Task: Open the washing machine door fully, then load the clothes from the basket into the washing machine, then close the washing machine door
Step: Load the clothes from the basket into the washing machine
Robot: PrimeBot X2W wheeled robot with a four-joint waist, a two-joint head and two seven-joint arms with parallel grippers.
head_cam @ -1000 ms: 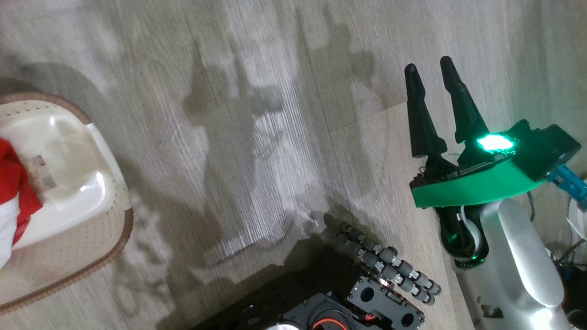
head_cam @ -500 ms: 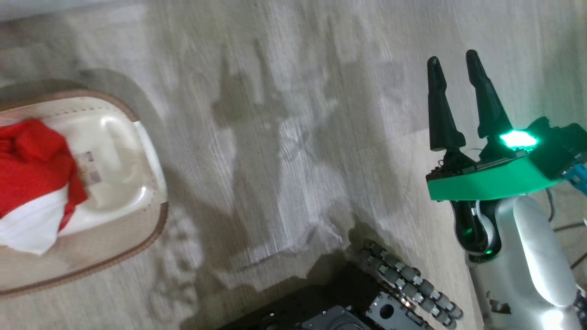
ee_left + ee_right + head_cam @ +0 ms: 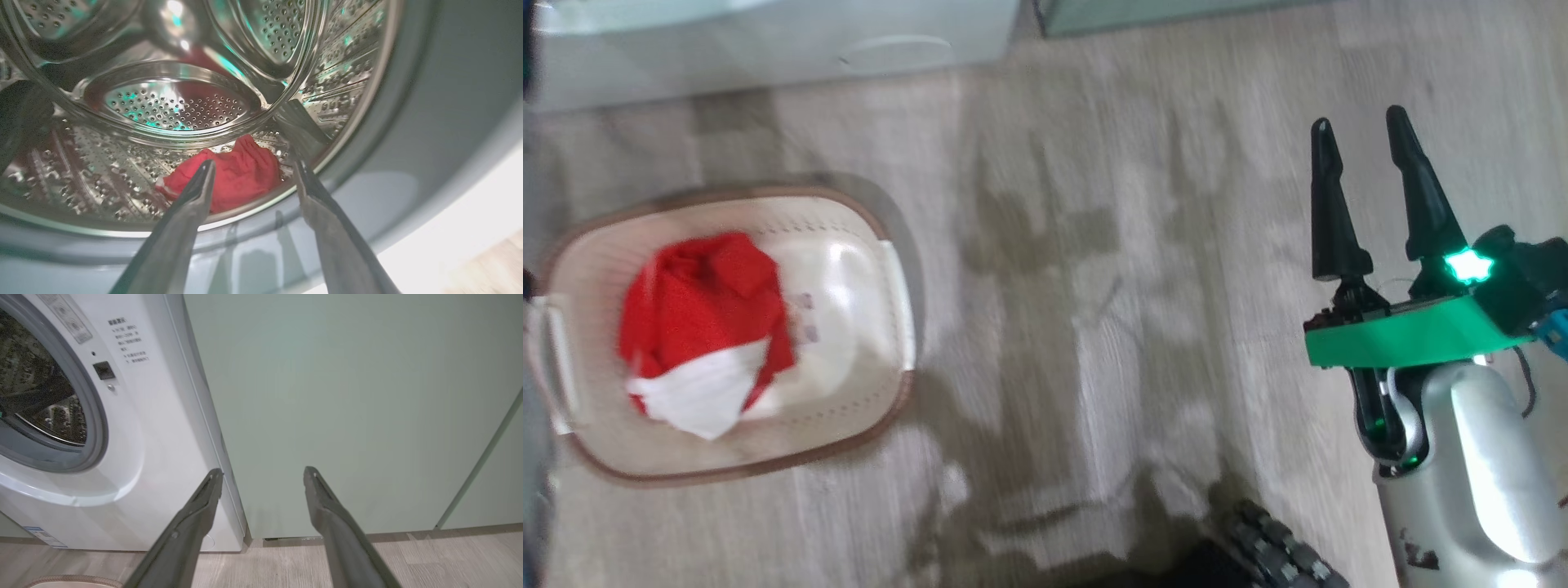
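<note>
the head camera has swung over the last second: the cream-white perforated plastic basket with a brown rim [image 3: 849, 269], cut off at the view's left edge a moment ago, now sits whole on the pale wood-look floor [image 3: 1094, 327]. the view moved, not the basket. in it lies a bright red fabric garment with a white band [image 3: 698, 302], untouched. the right hand [image 3: 1360, 121] hangs well apart from the basket, its fingers spread wide and empty, as before. the left hand [image 3: 254, 163] points into the steel drum [image 3: 175, 102] of the big white front-loading washing machine [image 3: 163, 416], also wide with nothing held. a second red cloth piece [image 3: 241, 171] lies on the drum's bottom just beyond its fingers. so one piece looks loaded and one remains. the turn toward the basket likely sets up the next pick.
</note>
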